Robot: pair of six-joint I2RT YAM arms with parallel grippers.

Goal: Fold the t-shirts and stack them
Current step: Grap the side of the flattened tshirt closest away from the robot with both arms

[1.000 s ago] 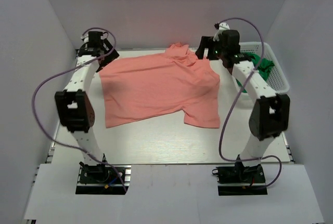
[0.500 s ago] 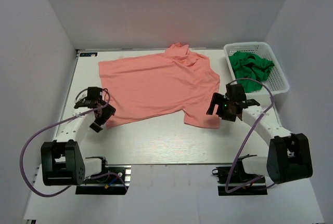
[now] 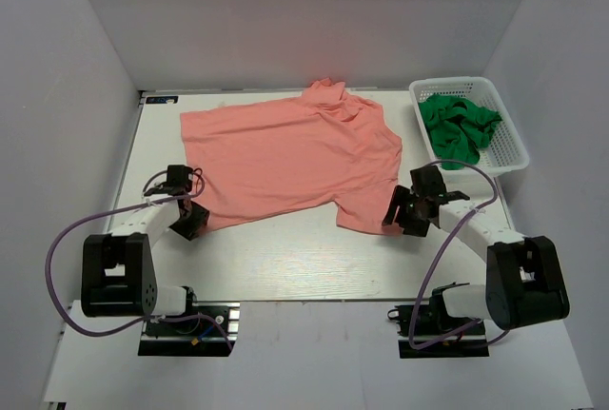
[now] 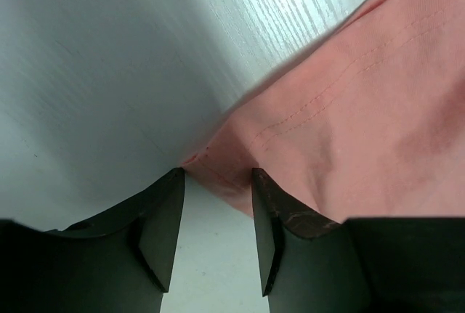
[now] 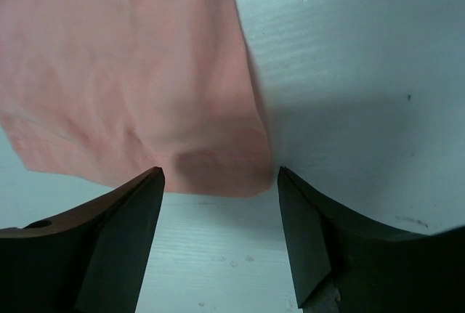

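Observation:
A salmon-pink t-shirt (image 3: 285, 158) lies spread flat on the white table (image 3: 285, 258). A bright green garment (image 3: 461, 123) lies bunched in the white basket. My left gripper (image 3: 190, 218) is low at the shirt's near left corner. In the left wrist view its jaws (image 4: 216, 176) are open, with the corner of the shirt (image 4: 349, 95) just between the fingertips. My right gripper (image 3: 398, 215) is low at the shirt's near right corner. In the right wrist view it (image 5: 219, 175) is wide open, and the hem corner of the shirt (image 5: 131, 73) lies between the tips.
The white lattice basket (image 3: 519, 148) stands at the back right of the table. Grey walls close in the left, back and right sides. Purple cables loop from both arms.
Both arms have come from the far edge of the shirt to its near corners. In the last half second each gripper closed in on its corner, still open.

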